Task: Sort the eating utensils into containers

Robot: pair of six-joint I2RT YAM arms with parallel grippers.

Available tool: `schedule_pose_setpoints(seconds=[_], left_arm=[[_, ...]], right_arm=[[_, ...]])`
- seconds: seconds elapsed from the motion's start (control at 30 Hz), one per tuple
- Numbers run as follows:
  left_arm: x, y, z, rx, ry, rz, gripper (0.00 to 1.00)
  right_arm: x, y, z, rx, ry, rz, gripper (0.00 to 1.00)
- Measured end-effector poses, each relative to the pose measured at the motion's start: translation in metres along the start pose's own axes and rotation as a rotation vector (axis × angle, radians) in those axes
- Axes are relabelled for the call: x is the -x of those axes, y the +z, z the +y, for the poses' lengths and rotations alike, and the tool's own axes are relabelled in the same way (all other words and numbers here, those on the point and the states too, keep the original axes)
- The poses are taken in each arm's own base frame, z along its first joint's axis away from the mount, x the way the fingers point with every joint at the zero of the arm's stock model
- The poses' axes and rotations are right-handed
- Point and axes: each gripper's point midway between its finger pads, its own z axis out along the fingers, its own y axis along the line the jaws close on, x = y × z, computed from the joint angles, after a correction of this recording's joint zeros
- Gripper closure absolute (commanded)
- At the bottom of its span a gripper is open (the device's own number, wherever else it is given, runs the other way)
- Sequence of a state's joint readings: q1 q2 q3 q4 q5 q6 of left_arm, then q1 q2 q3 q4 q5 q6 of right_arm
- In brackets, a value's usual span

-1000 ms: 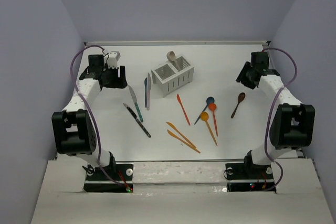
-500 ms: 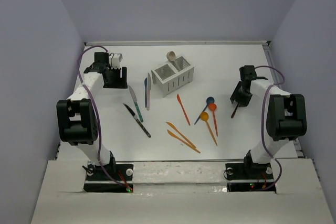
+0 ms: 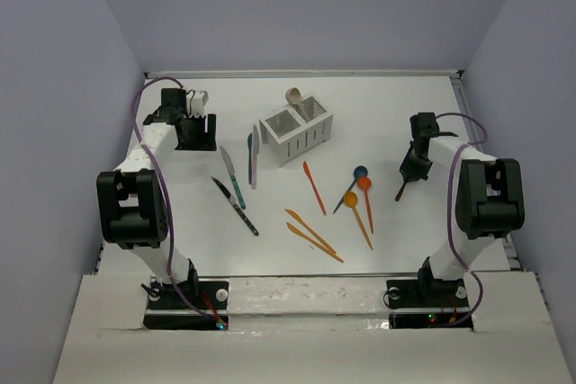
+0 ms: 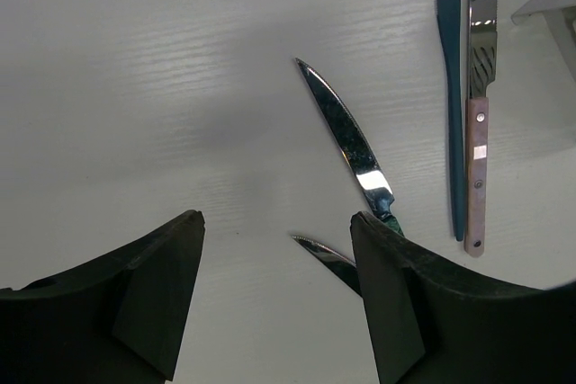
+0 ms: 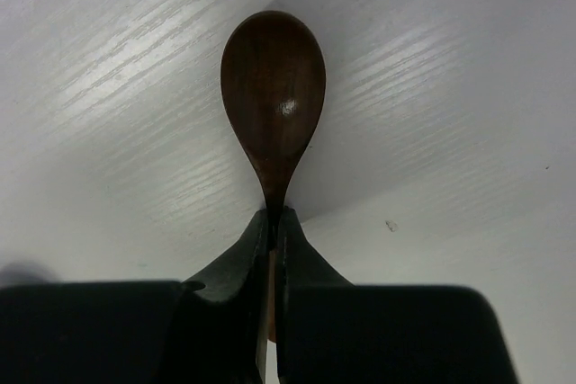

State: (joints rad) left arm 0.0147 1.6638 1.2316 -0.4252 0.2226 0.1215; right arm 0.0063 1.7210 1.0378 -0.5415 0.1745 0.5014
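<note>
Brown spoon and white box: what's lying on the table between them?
In the top view, a blue spoon and an orange spoon lie between the white caddy and the brown spoon.

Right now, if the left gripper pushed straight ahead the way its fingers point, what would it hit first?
Probably the bare table: the open left gripper has nothing squarely between its fingers. A knife blade lies just off to one side and one finger might clip it; depth is unclear.
</note>
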Motion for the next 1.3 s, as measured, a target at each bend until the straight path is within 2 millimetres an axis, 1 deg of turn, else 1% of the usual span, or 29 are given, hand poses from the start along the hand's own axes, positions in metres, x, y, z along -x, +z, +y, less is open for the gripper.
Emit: schedule_pose_setpoints(seconds=[0.13, 0.17, 0.23, 0.3, 0.33, 0.37, 0.4, 0.43, 0.47, 0.53, 0.57, 0.63, 0.7, 0.73, 0.77, 0.8, 0.87, 0.9, 0.93, 1.0, 1.07, 1.1, 1.17, 1.3], left_arm=[[0.0, 0.0, 0.004, 0.019, 0.003, 0.001, 0.21], [0.0, 0.0, 0.005, 0.024, 0.002, 0.0, 0.21], [0.0, -0.001, 0.007, 0.029, 0.0, -0.001, 0.2], [0.001, -0.001, 0.01, 0.036, -0.004, -0.005, 0.2], [0.001, -0.001, 0.011, 0.037, -0.005, -0.007, 0.2], [0.002, -0.001, 0.013, 0.042, -0.009, -0.012, 0.2], [0.003, -0.002, 0.015, 0.045, -0.006, -0.014, 0.2], [0.004, -0.003, 0.017, 0.05, -0.004, -0.018, 0.19], [0.005, -0.003, 0.017, 0.052, -0.001, -0.022, 0.19], [0.008, -0.008, 0.022, 0.072, 0.006, -0.038, 0.19], [0.011, -0.012, 0.023, 0.078, 0.01, -0.05, 0.19], [0.014, -0.019, 0.027, 0.094, 0.014, -0.076, 0.18], [0.015, -0.025, 0.029, 0.105, 0.017, -0.096, 0.18], [0.015, -0.03, 0.03, 0.11, 0.018, -0.107, 0.17], [0.014, -0.034, 0.032, 0.117, 0.019, -0.115, 0.16], [0.013, -0.036, 0.033, 0.121, 0.018, -0.119, 0.15], [0.011, -0.04, 0.036, 0.131, 0.016, -0.126, 0.14], [0.008, -0.041, 0.039, 0.138, 0.013, -0.125, 0.15], [0.007, -0.042, 0.04, 0.142, 0.01, -0.126, 0.14], [0.004, -0.042, 0.043, 0.148, 0.007, -0.124, 0.14], [0.001, -0.042, 0.046, 0.155, 0.003, -0.12, 0.14], [-0.001, -0.042, 0.047, 0.16, 0.001, -0.12, 0.14], [-0.003, -0.043, 0.049, 0.164, -0.001, -0.118, 0.14], [-0.002, -0.044, 0.052, 0.172, -0.003, -0.126, 0.14]], right_arm=[[0.004, -0.002, 0.0, 0.01, -0.058, -0.012, 1.0], [0.009, -0.004, 0.003, 0.025, -0.078, -0.024, 1.0], [0.025, -0.013, 0.018, 0.096, -0.134, -0.08, 1.0], [0.053, -0.038, 0.043, 0.194, -0.206, -0.201, 1.0], [0.07, -0.057, 0.061, 0.248, -0.251, -0.287, 1.0], [0.087, -0.082, 0.083, 0.31, -0.297, -0.385, 1.0], [0.11, -0.125, 0.123, 0.419, -0.374, -0.537, 1.0], [0.117, -0.144, 0.139, 0.463, -0.39, -0.593, 1.0], [0.124, -0.169, 0.161, 0.525, -0.436, -0.672, 1.0], [0.134, -0.242, 0.224, 0.715, -0.529, -0.873, 1.0], [0.137, -0.271, 0.249, 0.798, -0.561, -0.959, 1.0], [0.131, -0.308, 0.287, 0.921, -0.61, -1.058, 1.0], [0.126, -0.32, 0.313, 0.986, -0.647, -1.101, 1.0], [0.125, -0.316, 0.329, 1.01, -0.663, -1.115, 1.0], [0.124, -0.31, 0.338, 1.02, -0.675, -1.116, 1.0], [0.123, -0.298, 0.346, 1.024, -0.685, -1.105, 1.0], [0.115, -0.263, 0.361, 1.028, -0.714, -1.06, 1.0], [0.108, -0.238, 0.369, 1.026, -0.73, -1.022, 1.0], [0.104, -0.226, 0.372, 1.023, -0.74, -0.999, 1.0], [0.092, -0.191, 0.377, 1.01, -0.764, -0.934, 1.0], [0.082, -0.171, 0.376, 1.0, -0.779, -0.888, 1.0], [0.077, -0.163, 0.373, 0.996, -0.784, -0.871, 1.0], [0.073, -0.159, 0.373, 1.001, -0.789, -0.869, 1.0], [0.062, -0.146, 0.368, 1.005, -0.801, -0.847, 1.0]])
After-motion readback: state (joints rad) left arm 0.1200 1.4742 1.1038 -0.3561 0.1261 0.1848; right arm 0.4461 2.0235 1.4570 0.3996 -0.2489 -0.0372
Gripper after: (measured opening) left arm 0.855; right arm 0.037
